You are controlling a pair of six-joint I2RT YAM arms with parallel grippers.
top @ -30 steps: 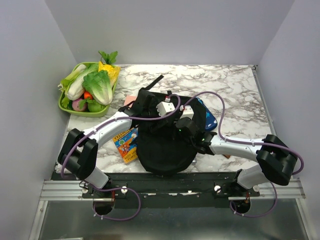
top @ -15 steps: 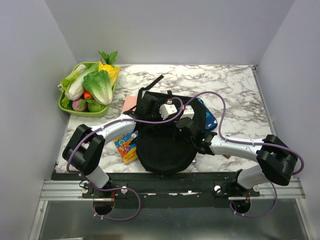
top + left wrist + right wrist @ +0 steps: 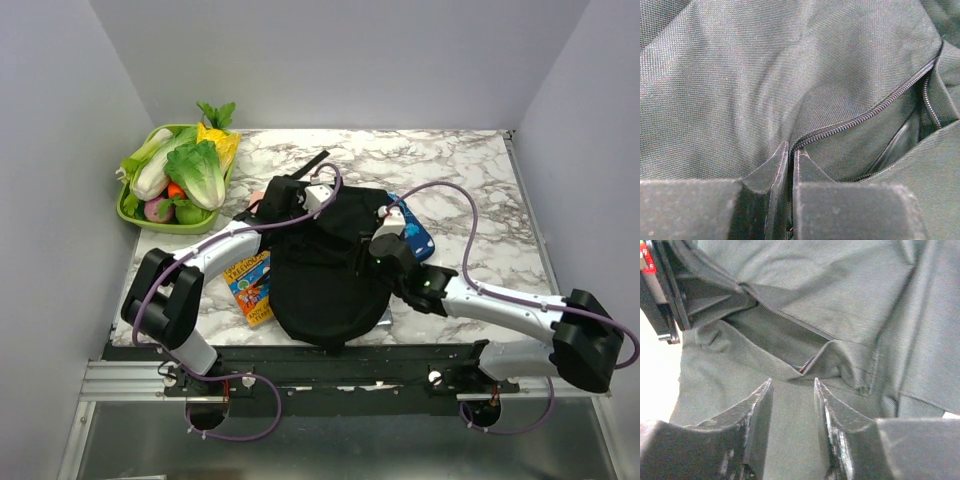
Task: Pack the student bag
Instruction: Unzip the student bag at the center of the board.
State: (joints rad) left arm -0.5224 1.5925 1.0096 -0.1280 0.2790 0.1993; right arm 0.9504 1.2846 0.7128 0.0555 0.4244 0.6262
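The large, floppy black fabric backpack (image 3: 325, 275) lies slumped in the middle of the grey-veined marble worktop (image 3: 470, 180), towards its near edge, with both arms reaching over it. The left pincer (image 3: 791, 150) is pressed almost together and appears to pinch the cloth just where the dark coil zip (image 3: 865, 115) runs in between its fingers. The right pincer (image 3: 792, 385) stands spread above a fold of fabric, gripping nothing. The step in hand looks like pulling the mouth of the backpack apart so that things can go in. To do it well, the left pincer should hold by the stiff zip seam and not by loose cloth alone, then lift up and away so the narrow opening (image 3: 780, 330) beside the zip gapes. The right pincer should come down on the opposite lip, close on a firm fold near the zip, and draw the other way; a shallow pinch on this slack fabric would likely slip. A thin, colourful picture book (image 3: 252, 285) lies just beside the backpack.
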